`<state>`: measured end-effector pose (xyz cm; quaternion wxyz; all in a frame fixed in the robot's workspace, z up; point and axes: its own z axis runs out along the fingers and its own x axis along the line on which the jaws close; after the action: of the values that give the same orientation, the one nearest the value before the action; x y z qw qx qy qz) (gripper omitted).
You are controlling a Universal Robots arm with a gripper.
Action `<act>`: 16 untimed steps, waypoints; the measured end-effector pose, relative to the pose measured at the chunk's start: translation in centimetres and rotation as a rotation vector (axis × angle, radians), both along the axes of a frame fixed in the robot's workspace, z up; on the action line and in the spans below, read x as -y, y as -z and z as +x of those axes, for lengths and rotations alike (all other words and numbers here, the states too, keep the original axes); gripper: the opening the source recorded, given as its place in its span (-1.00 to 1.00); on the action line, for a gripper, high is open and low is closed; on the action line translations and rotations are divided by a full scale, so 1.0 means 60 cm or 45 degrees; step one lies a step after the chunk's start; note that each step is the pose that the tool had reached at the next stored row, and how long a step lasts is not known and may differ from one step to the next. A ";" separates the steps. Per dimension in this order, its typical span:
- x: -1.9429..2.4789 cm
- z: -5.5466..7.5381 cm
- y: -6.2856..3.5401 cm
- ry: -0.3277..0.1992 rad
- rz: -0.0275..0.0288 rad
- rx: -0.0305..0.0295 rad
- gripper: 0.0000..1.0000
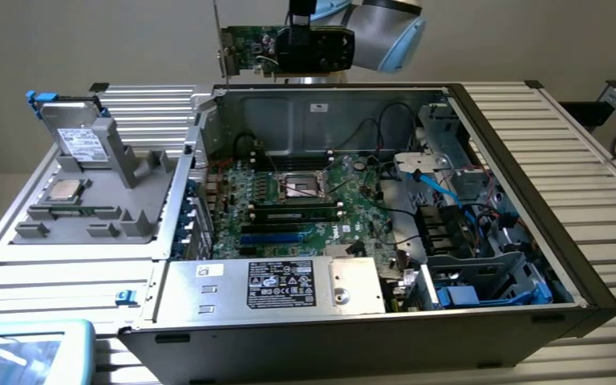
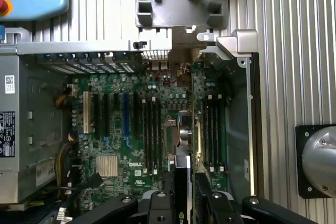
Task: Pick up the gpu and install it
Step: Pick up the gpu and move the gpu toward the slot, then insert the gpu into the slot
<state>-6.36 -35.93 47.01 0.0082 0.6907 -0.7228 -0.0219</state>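
Claw (image 1: 299, 50) clamped on the gpu (image 1: 249, 42), top centre of the exterior view, above the open computer case (image 1: 340, 345). Card looks light, stiff and fragile. Grip the board edges, keep off the chips. The metal bracket (image 1: 224, 50) is probably the sturdiest end.

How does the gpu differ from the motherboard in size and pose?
The gpu is small; the motherboard is far larger. The gpu stands on edge in the end effector above the case; the motherboard lies flat inside it. Both are green circuit boards.
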 end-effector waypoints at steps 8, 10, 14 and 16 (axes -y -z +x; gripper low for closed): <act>-0.0001 0.000 0.000 0.000 0.0015 0.0009 -0.44; -0.0001 0.000 0.000 0.000 0.0015 0.0009 -0.44; 0.0002 0.000 0.000 0.000 -0.0003 0.0009 -0.44; 0.0003 0.000 0.001 0.000 -0.0026 0.0010 -0.44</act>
<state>-6.36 -35.95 46.97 0.0086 0.6908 -0.7227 -0.0209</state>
